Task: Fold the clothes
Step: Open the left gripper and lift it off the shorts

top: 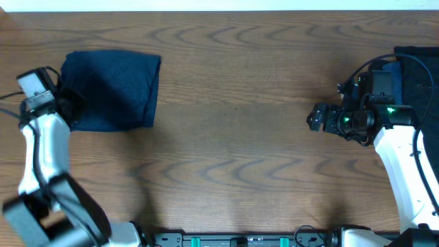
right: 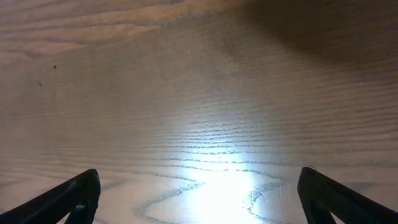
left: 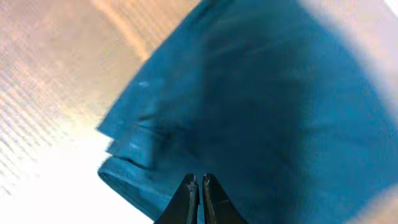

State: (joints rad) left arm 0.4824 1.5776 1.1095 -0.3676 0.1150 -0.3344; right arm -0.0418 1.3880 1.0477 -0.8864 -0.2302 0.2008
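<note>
Navy-blue cloth is what I check first: the folded navy-blue garment (top: pixel 113 89) lies as a rough rectangle in the upper left of the overhead frame, flat on the brown wood-grain table (top: pixel 240 165). In the left wrist view it (left: pixel 267 106) fills most of the frame, with stacked layer edges showing at its left-hand corner.

At the garment's left edge in the overhead frame I have the left gripper (top: pixel 68 106). From its own camera, low in the centre of the frame, the left gripper (left: pixel 200 190) has its black fingers (left: pixel 186 199) pressed together over the cloth. Whether any layer is nipped between them I cannot tell.

A second dark garment (top: pixel 420 65) sits at the upper right edge of the overhead frame, partly under the right arm.

The right gripper (top: pixel 317 118) is at mid-right, well apart from the folded piece. In its wrist view the right gripper (right: pixel 199 199) has its fingers (right: pixel 68 199) spread wide at the lower corners, over bare wood.
</note>
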